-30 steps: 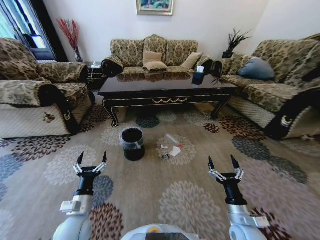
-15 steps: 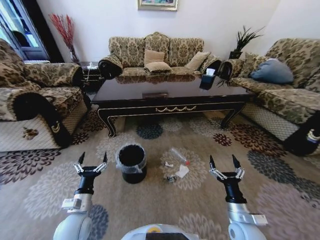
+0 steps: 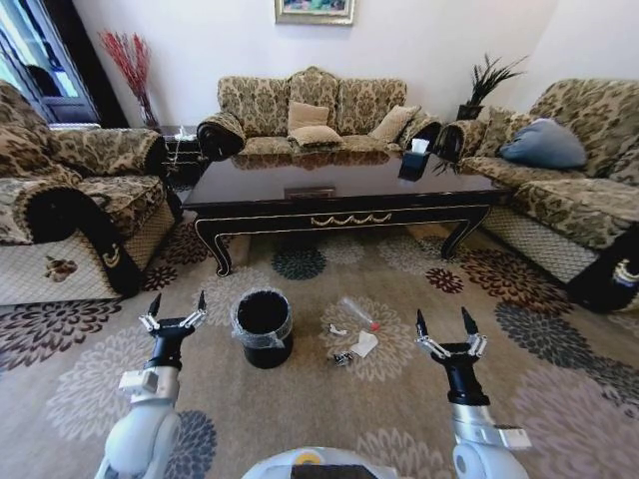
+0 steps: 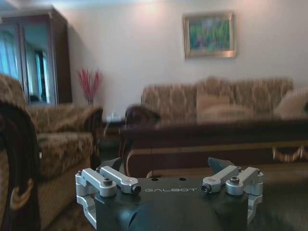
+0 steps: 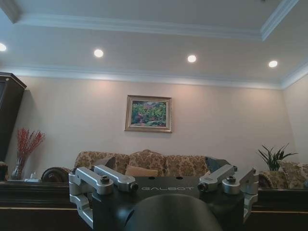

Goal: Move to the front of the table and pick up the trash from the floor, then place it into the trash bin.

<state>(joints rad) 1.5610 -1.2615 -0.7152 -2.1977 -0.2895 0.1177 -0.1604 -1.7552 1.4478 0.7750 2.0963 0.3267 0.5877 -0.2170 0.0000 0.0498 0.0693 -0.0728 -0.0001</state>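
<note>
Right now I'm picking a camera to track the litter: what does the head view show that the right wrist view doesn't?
Head view alone: the carpet, the bin, the bottle and paper scraps beside it, plus the left gripper and right gripper, both open and raised above the carpet. Right wrist view alone: the ceiling with its spotlights. Both: the sofa, the painting, the red branches, the plant and the table.

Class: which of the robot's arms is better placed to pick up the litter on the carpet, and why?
Probably the right. The trash lies between the trash bin and the open right gripper; the left gripper sits beyond the bin.
</note>
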